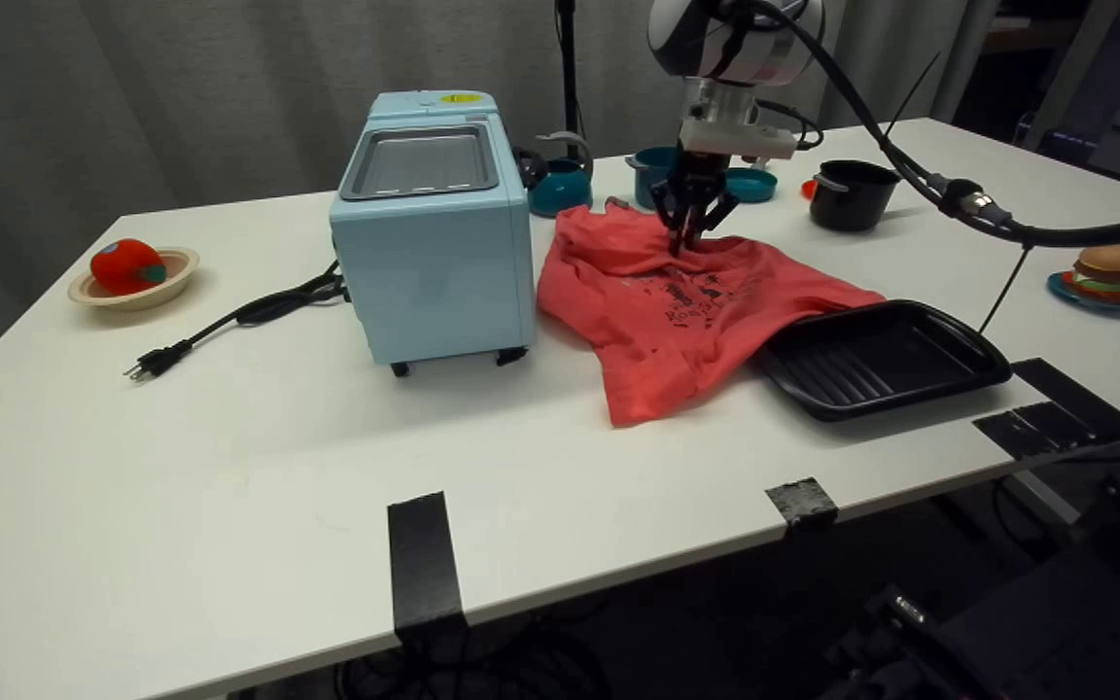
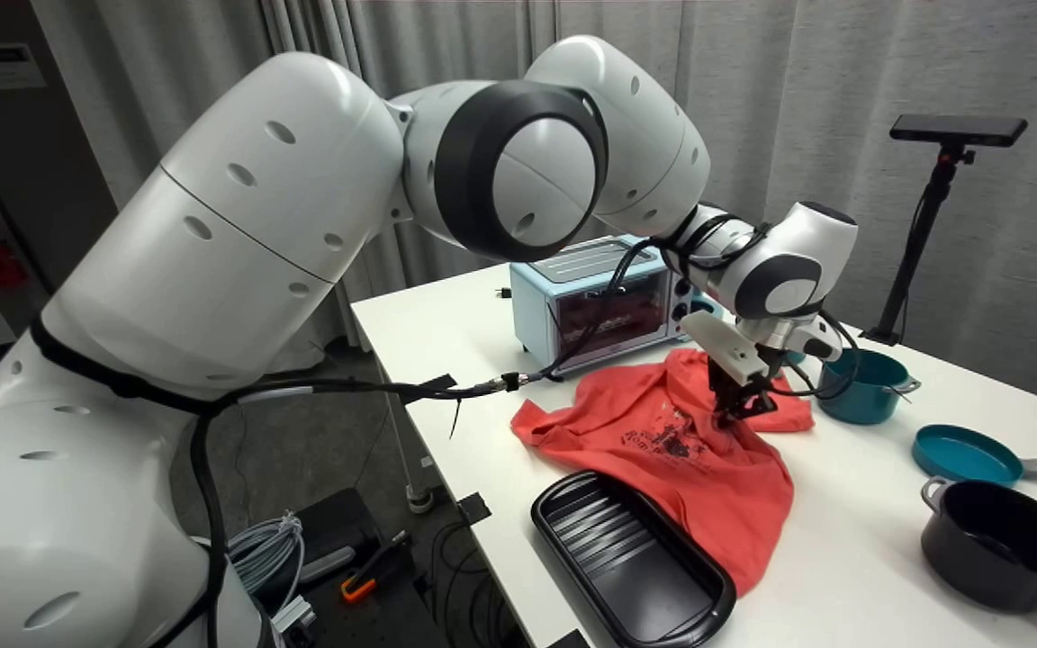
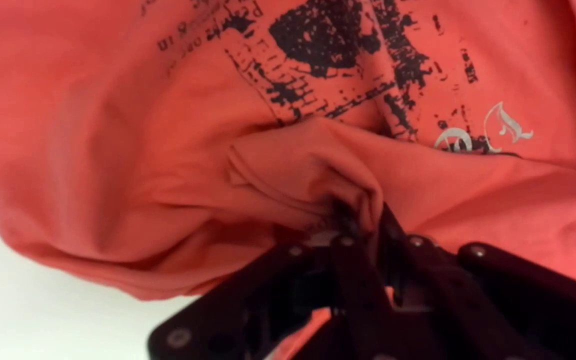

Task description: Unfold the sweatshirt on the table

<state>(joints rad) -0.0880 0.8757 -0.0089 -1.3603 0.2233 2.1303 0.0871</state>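
The coral-red sweatshirt [image 1: 657, 301] lies rumpled on the white table [image 1: 229, 437], part of its dark print showing. In an exterior view one portion of the sweatshirt [image 2: 662, 441] spreads toward the table's front edge, and the part behind the gripper is bunched. My gripper [image 1: 682, 238] points down into the fabric near its far side. Seen from the wrist, a raised fold of the sweatshirt [image 3: 298, 165] is pinched between the fingertips, so the gripper [image 3: 363, 215] is shut on it. Creases run out from the pinch. The fabric beneath the jaws is hidden.
A light-blue toaster oven [image 1: 443, 262] stands close beside the sweatshirt. A ridged black tray [image 2: 635, 558] touches its near edge. A teal pot [image 2: 865, 382], a teal pan [image 2: 964, 453] and a black pot [image 2: 1005, 544] are on the far side. A cable hangs along the arm.
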